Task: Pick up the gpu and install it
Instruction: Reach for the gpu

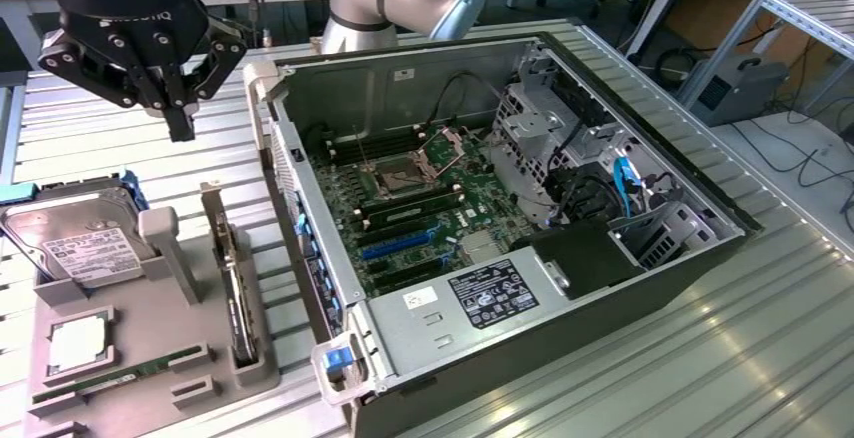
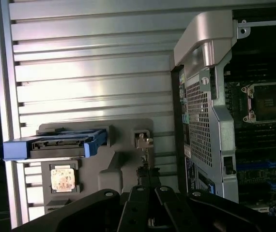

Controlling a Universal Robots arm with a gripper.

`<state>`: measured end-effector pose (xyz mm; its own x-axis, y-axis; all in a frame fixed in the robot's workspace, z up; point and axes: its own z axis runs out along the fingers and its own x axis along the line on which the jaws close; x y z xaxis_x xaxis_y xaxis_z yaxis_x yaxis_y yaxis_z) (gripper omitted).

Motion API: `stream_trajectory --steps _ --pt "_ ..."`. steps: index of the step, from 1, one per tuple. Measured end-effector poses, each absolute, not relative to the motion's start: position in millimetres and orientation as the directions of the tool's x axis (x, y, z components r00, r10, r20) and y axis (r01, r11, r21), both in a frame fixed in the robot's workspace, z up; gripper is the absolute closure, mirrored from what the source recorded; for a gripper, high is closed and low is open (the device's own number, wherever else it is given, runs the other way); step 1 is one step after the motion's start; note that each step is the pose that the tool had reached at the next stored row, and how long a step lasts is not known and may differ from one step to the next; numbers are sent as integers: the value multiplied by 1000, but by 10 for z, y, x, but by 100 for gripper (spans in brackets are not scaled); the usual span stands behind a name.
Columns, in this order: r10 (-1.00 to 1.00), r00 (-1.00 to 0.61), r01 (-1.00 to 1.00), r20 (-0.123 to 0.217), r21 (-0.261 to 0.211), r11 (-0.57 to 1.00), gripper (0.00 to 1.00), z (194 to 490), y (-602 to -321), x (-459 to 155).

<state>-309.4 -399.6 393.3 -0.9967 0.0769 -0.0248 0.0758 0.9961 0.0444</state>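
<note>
The gpu [image 1: 235, 298] stands on its edge in a slot of the grey holder [image 1: 160, 358], at the exterior view's left. Its metal bracket [image 1: 214, 208] is at the far end. My black gripper [image 1: 182, 130] hangs above and beyond that bracket end, apart from the card, shut with nothing in it. In the wrist view the gripper [image 2: 147, 195] points down at the gpu [image 2: 145, 166], which I see edge-on, with its bracket [image 2: 142, 140] past the fingertips. The open computer case [image 1: 387, 343] lies beside the holder, with its motherboard [image 1: 414, 213] and blue slots [image 1: 400, 243] exposed.
The holder also carries a hard drive [image 1: 78, 248] in a blue caddy [image 2: 55, 145], a CPU [image 1: 78, 343] and a green RAM stick [image 1: 120, 373]. A drive cage [image 1: 534, 138] and cables fill the case's far side. Everything rests on a ribbed metal table [image 1: 694, 348].
</note>
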Motion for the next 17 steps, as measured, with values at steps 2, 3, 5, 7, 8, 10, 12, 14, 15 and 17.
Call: stream_trajectory --steps 2,3,5,7,8,10,12,14,15,17 --pt "77 -997 76 -25 44 996 89 3933 -4025 -3093" --pt "77 -997 76 -25 44 996 89 3932 -4045 -3093" --pt "77 -997 76 -25 44 996 89 3933 -4104 -3092" --pt "77 -997 76 -25 44 996 89 3933 -4176 -3093" --pt "77 -997 76 -25 44 996 89 3933 -4203 -3093" --pt "77 -997 76 -25 44 996 89 3933 -4285 -3092" --pt "77 -997 76 -25 44 996 89 3932 -4367 -3092" --pt "77 -997 76 -25 44 996 89 3933 -4418 -3093" --pt "77 -997 76 -25 44 996 89 3933 -4459 -3093" --pt "77 -997 76 -25 44 996 89 3933 -4556 -3093"
